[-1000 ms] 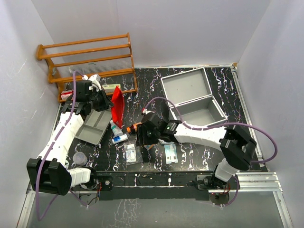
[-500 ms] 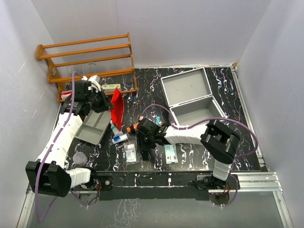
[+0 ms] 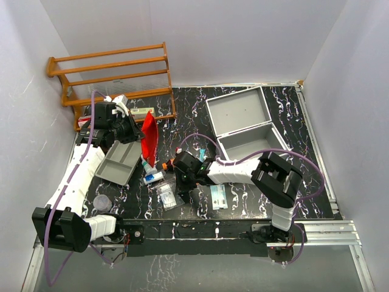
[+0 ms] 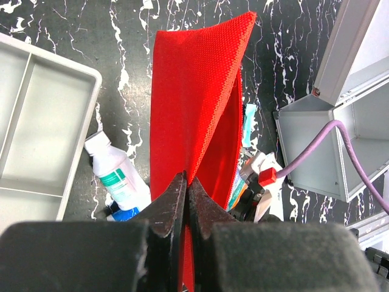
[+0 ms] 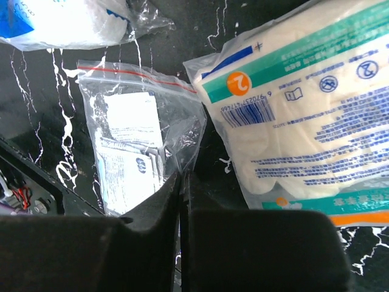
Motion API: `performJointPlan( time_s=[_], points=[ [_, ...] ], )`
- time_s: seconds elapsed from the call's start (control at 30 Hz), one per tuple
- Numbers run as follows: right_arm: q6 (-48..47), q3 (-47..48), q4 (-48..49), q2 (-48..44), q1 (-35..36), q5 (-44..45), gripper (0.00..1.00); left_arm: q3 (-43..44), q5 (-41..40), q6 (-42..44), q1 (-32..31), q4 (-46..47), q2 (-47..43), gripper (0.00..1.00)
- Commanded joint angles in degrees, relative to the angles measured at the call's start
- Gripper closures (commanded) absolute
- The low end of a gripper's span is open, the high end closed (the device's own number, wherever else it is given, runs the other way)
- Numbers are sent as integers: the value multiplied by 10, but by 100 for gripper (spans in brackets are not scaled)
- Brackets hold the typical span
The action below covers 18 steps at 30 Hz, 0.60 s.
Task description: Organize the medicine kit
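Observation:
My left gripper (image 4: pixel 186 182) is shut on the upper edge of a red fabric pouch (image 4: pixel 197 103), letting it hang down with its mouth gaping; from above the red pouch (image 3: pixel 149 137) hangs left of centre. My right gripper (image 5: pixel 181 179) is shut on the edge of a clear zip bag (image 5: pixel 137 152) that holds folded white leaflets. In the top view that zip bag (image 3: pixel 167 196) lies on the black table just below the right gripper (image 3: pixel 180 182). A white and green glove packet (image 5: pixel 304 115) lies beside the bag on its right.
A grey divided tray (image 3: pixel 118 161) lies left of the pouch, with a white bottle (image 3: pixel 149 165) between them. An open grey box (image 3: pixel 249 125) stands at the back right, a wooden rack (image 3: pixel 112 79) at the back left. A clear cup (image 3: pixel 102 202) sits near the left base.
The right gripper has closed from open onto the zip bag's edge, and the right arm has come down toward the table. The left gripper still holds the red pouch.

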Motion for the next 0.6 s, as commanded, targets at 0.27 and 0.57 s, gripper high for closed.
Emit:
performJointPlan(
  time_s=[0.27, 0.57],
  points=[
    [31, 1, -29, -99, 3, 95, 100, 21, 4, 14, -1, -13, -16, 100],
    [56, 0, -79, -191, 3, 167, 100, 9, -5, 13, -1, 10, -8, 100]
  ],
)
